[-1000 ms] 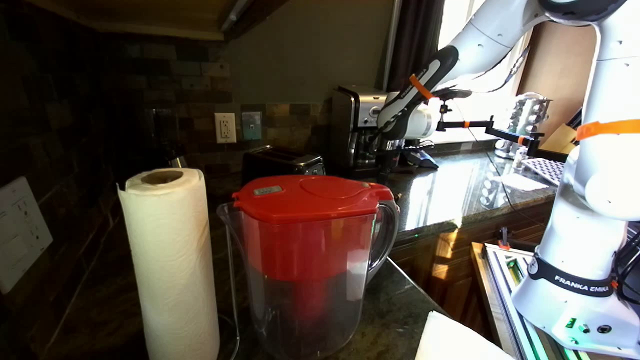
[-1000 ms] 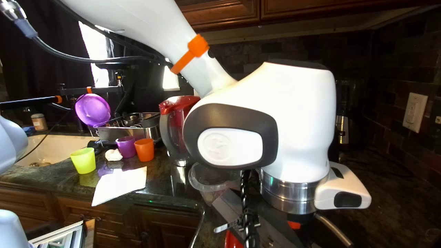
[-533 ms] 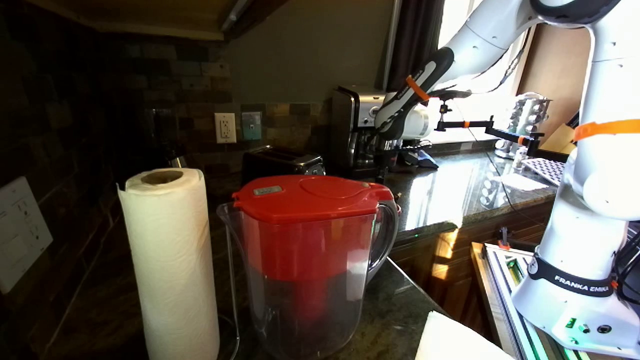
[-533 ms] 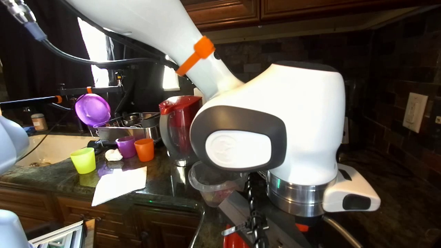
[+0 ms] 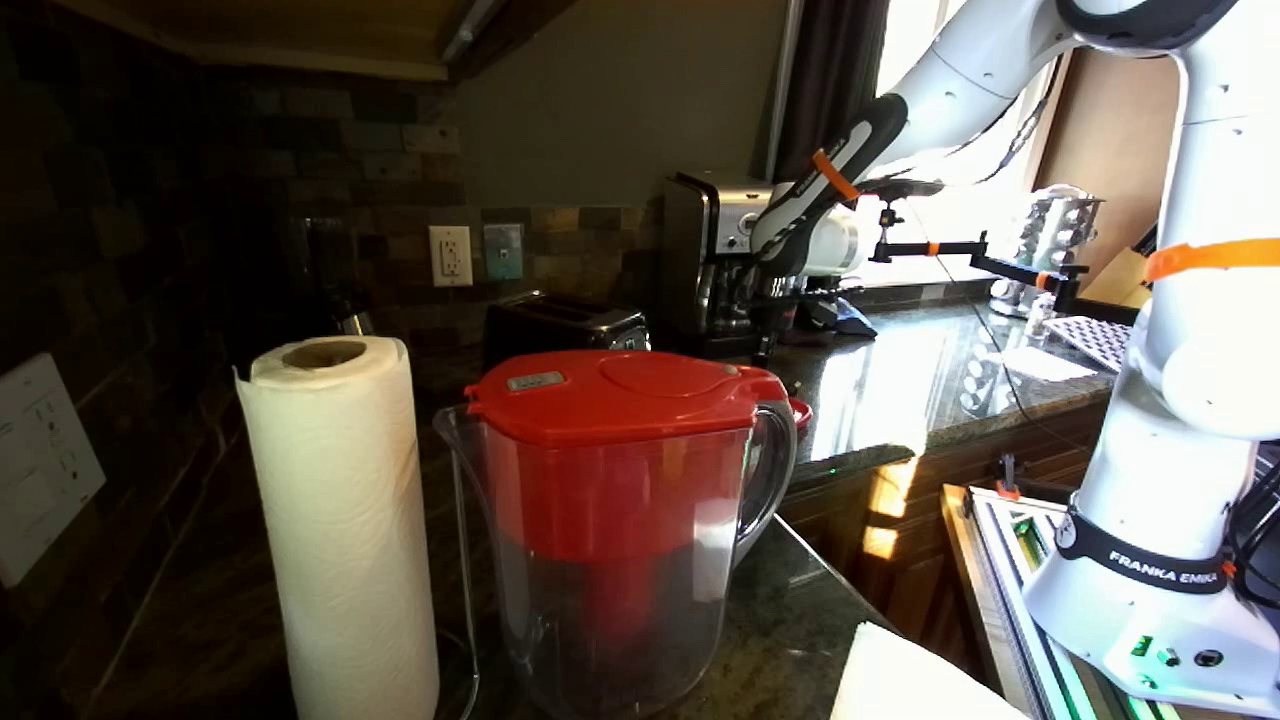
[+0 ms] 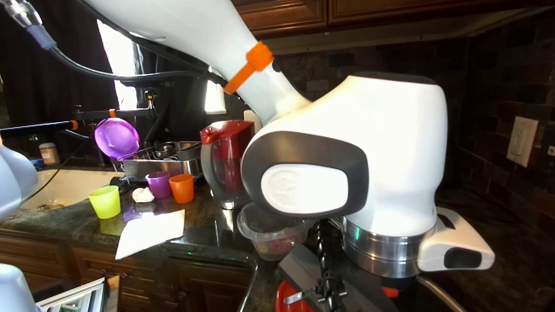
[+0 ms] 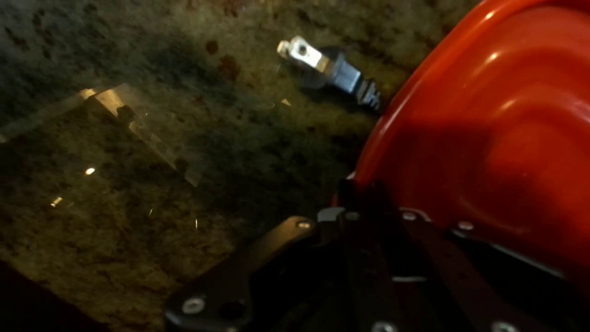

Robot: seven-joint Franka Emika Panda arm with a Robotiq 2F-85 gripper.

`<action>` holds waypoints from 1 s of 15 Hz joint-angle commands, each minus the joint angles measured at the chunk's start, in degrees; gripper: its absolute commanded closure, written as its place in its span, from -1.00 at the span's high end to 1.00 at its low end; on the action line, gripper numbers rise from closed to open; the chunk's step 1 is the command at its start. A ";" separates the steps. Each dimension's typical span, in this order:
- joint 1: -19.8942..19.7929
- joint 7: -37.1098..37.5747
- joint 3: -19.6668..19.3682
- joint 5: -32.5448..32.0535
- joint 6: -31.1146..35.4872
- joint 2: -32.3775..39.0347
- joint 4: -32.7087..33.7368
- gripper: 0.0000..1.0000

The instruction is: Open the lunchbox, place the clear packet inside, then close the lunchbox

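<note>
The lunchbox's round red lid fills the right side of the wrist view, its glossy rim curving over the counter. My gripper has come together at the near rim, with red plastic visible between the dark fingertips. Left of it, the clear packet lies flat, its see-through edges catching light. In an exterior view the red lid shows beneath the wrist hardware, and elsewhere a sliver of the red lid peeks out behind the pitcher. My fingers are hidden in both exterior views. Whether anything stands under the lid cannot be seen.
A black plug lies close to the lid. An uncovered clear container stands near the wrist. The big red-lidded pitcher and a paper towel roll are close by. Cups, including an orange cup, and a white sheet lie farther off.
The arm has shifted rightward in an exterior view, uncovering more of the clear container. More of the red lid's rounded edge shows in both exterior views. The gripper has closed.
</note>
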 commanded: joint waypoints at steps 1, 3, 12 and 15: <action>-1.40 -2.48 0.85 1.56 -0.60 0.19 0.30 -0.95; -1.62 -3.75 1.07 2.43 -1.39 -0.28 0.29 -0.95; -1.45 -13.36 0.79 8.34 -8.85 -4.93 0.45 -0.95; -0.96 -13.67 0.24 7.17 -10.30 -6.57 0.26 -0.95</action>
